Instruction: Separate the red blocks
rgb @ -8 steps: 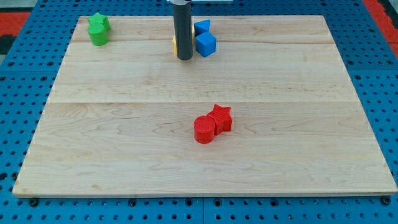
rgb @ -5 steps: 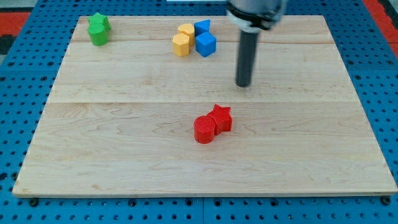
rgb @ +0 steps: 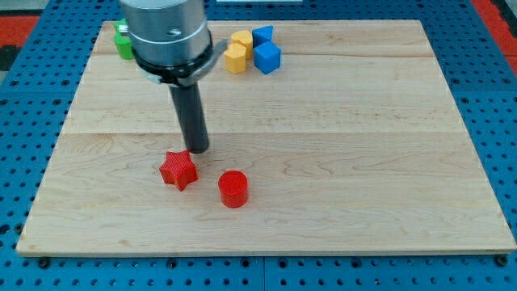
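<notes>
- The red star (rgb: 178,170) is my landmark. My tip (rgb: 198,150) sits just above it and a shade toward the view's right, very near its upper right point; I cannot tell whether it touches.
- The red cylinder (rgb: 233,189) lies to the right of the red star and slightly lower, with a clear strip of wooden board (rgb: 363,178) showing between them. By my judgement the two red blocks are parted, though not widely.
- Risk: a careless sweep down and to the right from here would drag the red star toward the red cylinder and close that gap. The cause would be my tip catching the star's upper point.
- Risk: a push on one point of the star could spin it instead of sliding it, so it could swing round and end up nearer the cylinder.
- Risk: a hard shove to the left would send the star toward the board's left edge.
- I have no jaws to open or close, so nothing is grasped: I carry only a straight dark rod, and it holds no block.
- Pose: the rod stands close to upright, leaning slightly, with its wide grey collar up and to the left of the red star, partly hiding the green block (rgb: 122,46).
- Far up and to the right of the star, well apart from my tip, sit two yellow blocks (rgb: 237,50) and two blue blocks (rgb: 266,52) in one cluster.
</notes>
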Robot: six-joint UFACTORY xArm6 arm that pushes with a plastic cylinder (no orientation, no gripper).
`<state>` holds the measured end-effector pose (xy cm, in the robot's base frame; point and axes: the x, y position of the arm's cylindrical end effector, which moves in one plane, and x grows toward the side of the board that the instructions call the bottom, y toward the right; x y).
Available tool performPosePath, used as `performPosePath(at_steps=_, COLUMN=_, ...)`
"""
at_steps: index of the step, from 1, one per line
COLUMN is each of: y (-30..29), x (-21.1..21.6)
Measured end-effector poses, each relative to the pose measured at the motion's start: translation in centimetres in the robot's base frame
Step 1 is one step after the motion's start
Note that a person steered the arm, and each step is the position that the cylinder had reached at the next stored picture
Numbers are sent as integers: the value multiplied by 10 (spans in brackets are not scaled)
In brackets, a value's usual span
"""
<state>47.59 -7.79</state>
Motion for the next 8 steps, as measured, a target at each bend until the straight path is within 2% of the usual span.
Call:
performPosePath(at_steps=1, y=-8, x=31)
performPosePath(at_steps=2, y=-81, x=47)
performPosePath(at_steps=3, y=-110, x=47)
performPosePath(at_steps=4, y=-105, x=50)
performPosePath(at_steps=5, y=-98, x=71)
performPosePath(at_steps=7, y=-163, x=113)
performPosePath(at_steps=8, y=-182, x=112)
